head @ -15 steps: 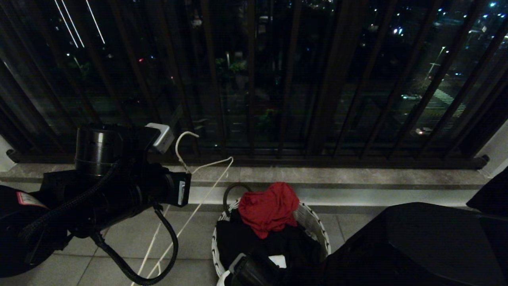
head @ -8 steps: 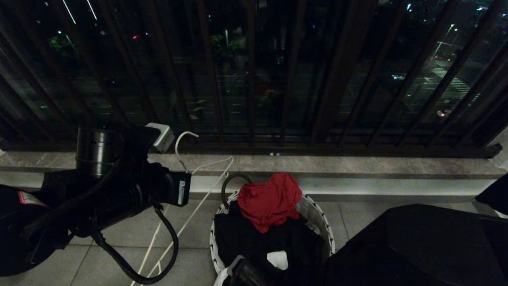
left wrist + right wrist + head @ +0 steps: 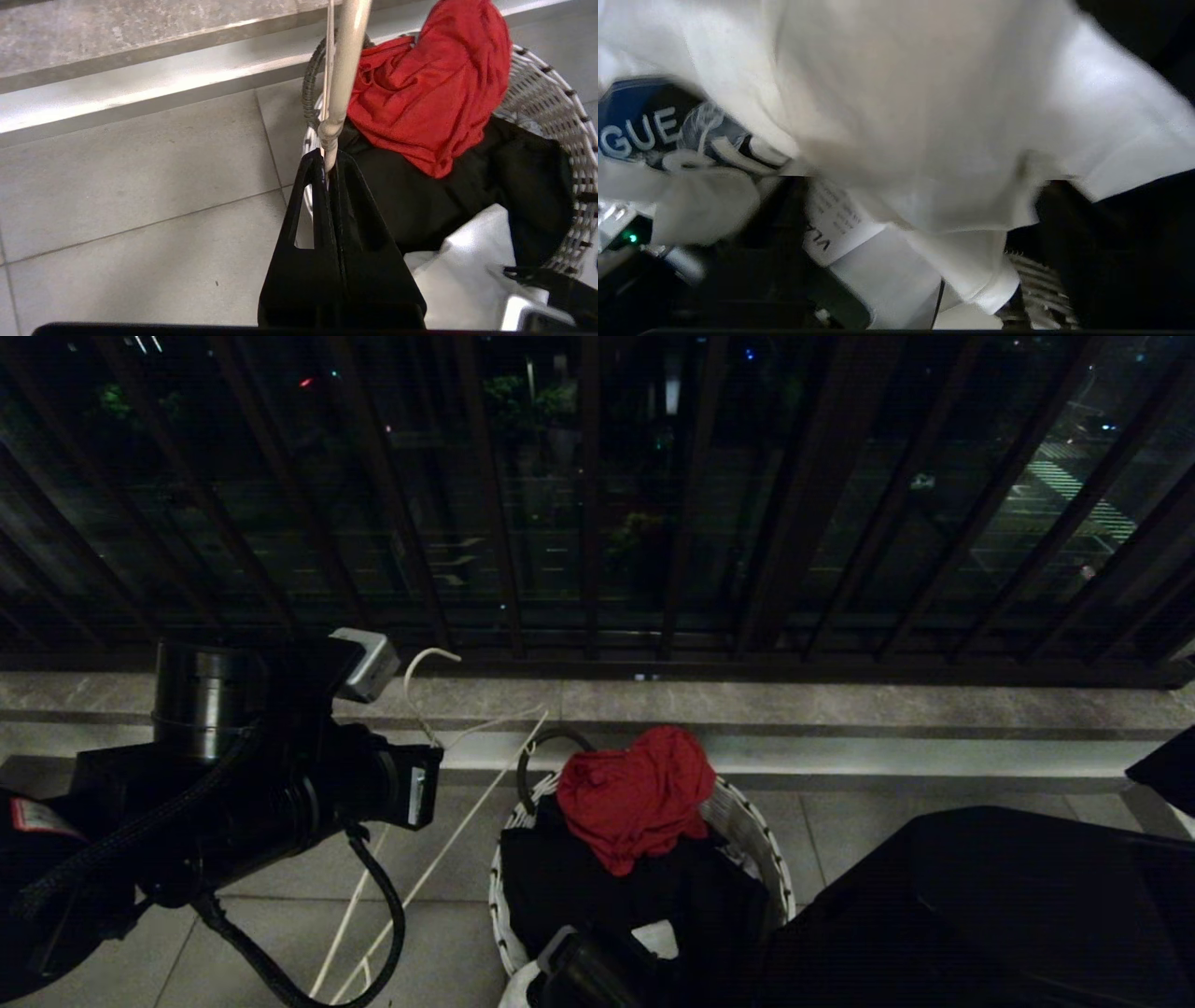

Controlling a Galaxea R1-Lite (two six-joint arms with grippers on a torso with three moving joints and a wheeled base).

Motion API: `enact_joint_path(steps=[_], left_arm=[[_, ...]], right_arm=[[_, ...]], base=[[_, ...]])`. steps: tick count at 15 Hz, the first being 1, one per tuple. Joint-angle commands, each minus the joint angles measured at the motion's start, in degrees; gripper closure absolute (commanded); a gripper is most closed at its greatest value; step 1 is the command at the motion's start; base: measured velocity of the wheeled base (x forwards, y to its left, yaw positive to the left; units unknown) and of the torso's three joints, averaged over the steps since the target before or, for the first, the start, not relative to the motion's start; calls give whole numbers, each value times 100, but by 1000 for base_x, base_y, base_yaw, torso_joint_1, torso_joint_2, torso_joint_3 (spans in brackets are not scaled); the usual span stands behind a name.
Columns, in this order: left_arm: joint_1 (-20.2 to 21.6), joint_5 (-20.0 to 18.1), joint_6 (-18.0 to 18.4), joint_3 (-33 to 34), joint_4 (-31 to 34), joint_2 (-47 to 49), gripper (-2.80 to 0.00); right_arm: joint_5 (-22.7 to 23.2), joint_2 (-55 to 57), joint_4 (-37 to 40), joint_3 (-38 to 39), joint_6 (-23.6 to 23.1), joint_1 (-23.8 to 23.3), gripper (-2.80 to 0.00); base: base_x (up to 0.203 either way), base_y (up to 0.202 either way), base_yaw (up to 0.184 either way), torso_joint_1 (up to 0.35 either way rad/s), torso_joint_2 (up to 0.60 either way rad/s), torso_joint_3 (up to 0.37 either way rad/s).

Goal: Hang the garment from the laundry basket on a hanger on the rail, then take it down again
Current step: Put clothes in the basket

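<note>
1. Garment [image 3: 924, 116], the white T-shirt with a blue print, lies in the laundry basket [image 3: 747, 821] with a red cloth [image 3: 639, 793] and a black garment [image 3: 597, 896].
2. Left gripper [image 3: 329, 163] has its fingers pressed together on the neck of the hanger [image 3: 434, 709], held beside the basket.
3. Right gripper is down at the basket, right over the T-shirt; its fingers are still open and closing on it.
4. Judging from this, the shirt is not yet lifted; dressing the hanger, hanging it and taking it down are all left. No rail is in view.
</note>
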Motion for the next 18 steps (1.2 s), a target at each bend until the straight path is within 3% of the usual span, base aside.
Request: enact_joint_path(steps=[1, 15, 18], left_arm=[[-6, -43, 1, 45, -37, -107, 0], [52, -26, 198, 45, -37, -20, 0], [61, -26, 190, 44, -19, -20, 0]], right_arm=[[-7, -60, 0, 0, 1, -16, 0], [-8, -702, -10, 2, 44, -9, 0], [-82, -1145, -12, -279, 99, -198, 0]], base=[[0, 0, 0, 0, 0, 0], [0, 0, 0, 0, 0, 0], [0, 0, 0, 0, 0, 0]])
